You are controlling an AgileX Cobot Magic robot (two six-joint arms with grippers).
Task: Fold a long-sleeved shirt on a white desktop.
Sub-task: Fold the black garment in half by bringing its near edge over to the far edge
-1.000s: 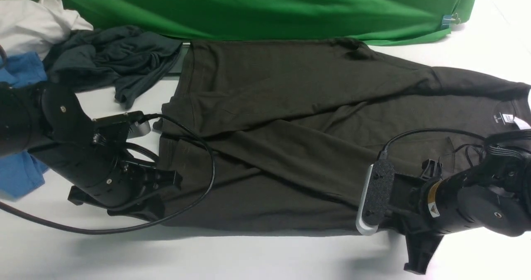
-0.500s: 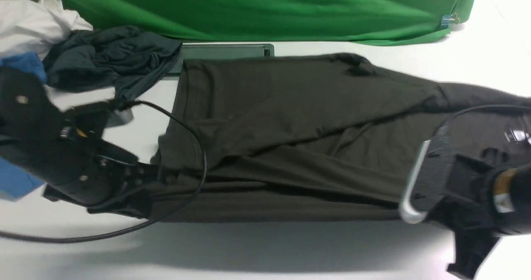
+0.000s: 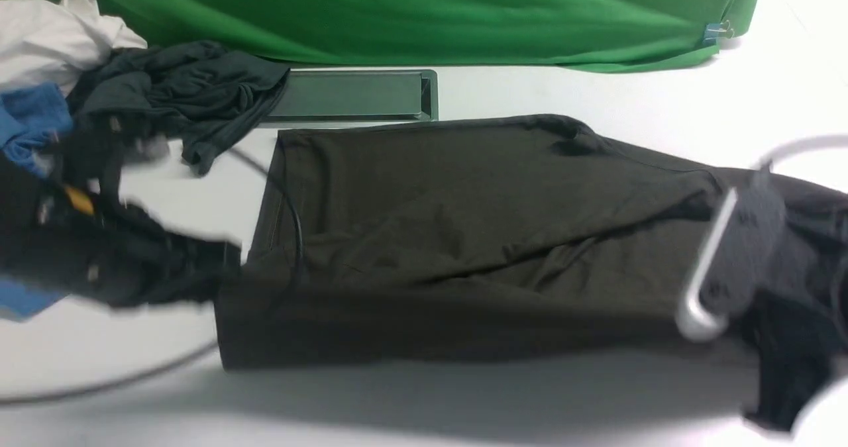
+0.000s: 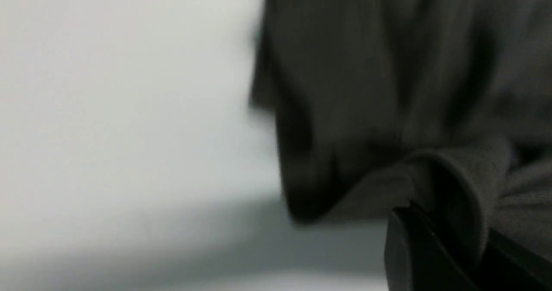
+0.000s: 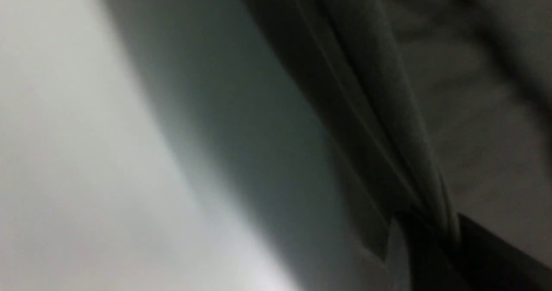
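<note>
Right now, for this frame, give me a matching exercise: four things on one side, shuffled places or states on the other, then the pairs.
1 long-sleeved shirt
2 cable slot
3 teal-grey garment
4 green backdrop

A crumpled heap, far left
B hanging along the far side
C near edge lifted, shadow beneath
D grey rectangle beyond the shirt

Pairs: 1-C, 2-D, 3-A, 4-B

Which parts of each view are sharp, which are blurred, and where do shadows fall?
Front view: left arm and right arm motion-smeared; shirt and green backdrop fairly sharp; soft shadow on the desk along the shirt's near edge. Left wrist view: cloth at the fingers fairly sharp, the rest blurred. Right wrist view: equally blurred, broad shadow beside the shirt.
</note>
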